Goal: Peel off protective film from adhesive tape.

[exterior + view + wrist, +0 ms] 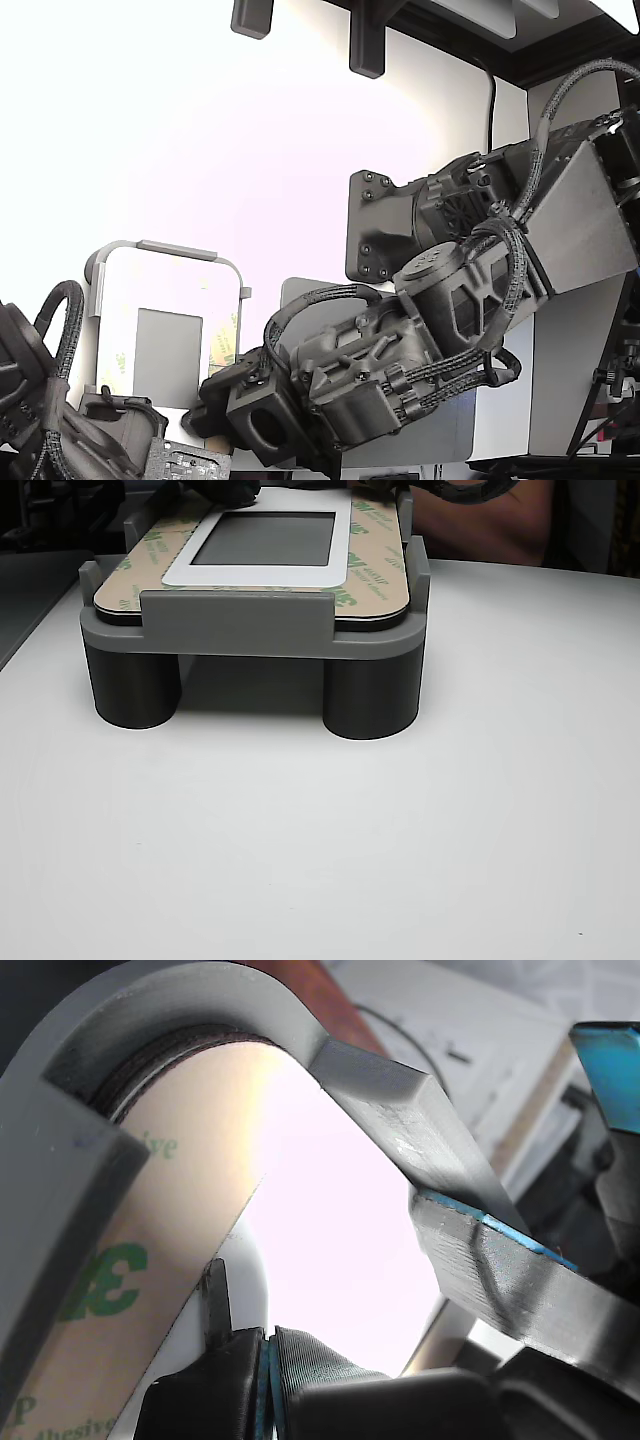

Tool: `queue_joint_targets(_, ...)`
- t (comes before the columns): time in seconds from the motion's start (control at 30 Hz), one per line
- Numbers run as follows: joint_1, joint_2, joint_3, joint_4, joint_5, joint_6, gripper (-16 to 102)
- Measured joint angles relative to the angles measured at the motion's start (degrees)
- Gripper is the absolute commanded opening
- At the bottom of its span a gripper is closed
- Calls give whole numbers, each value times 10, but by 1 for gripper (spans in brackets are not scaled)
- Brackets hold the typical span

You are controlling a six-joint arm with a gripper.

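Note:
The protective film [372, 560] is a pale-yellow liner with green 3M print. It lies flat round the white panel [262, 576] on the grey fixture [240, 625]. In the wrist view the film [150, 1250] curves along the fixture's rounded corner. The adhesive tape is hidden beneath the film. My gripper [268, 1375] sits at the panel's edge, its dark fingers [215, 1385] pressed together beside the film. I see nothing between them. In the exterior view the gripper [212, 402] hangs low beside the panel [165, 330].
A grey fixture bar [400, 1110] and a blue-edged block [500, 1260] stand close to the fingers. A second arm [60, 420] is at the exterior view's lower left. A person's forearm [480, 520] rests behind the fixture. The white table [400, 830] spreads before it.

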Motion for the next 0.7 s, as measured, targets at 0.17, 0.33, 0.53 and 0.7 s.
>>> queue_joint_targets(0.17, 2, 0, 0, 0, 0, 2, -9)
queue_joint_targets(0.33, 2, 0, 0, 0, 0, -1, -9)
queue_joint_targets(0.53, 1, -5, -4, 1, -1, -12, -9)
queue_joint_targets(0.7, -2, -5, -4, -4, -4, -16, -9)
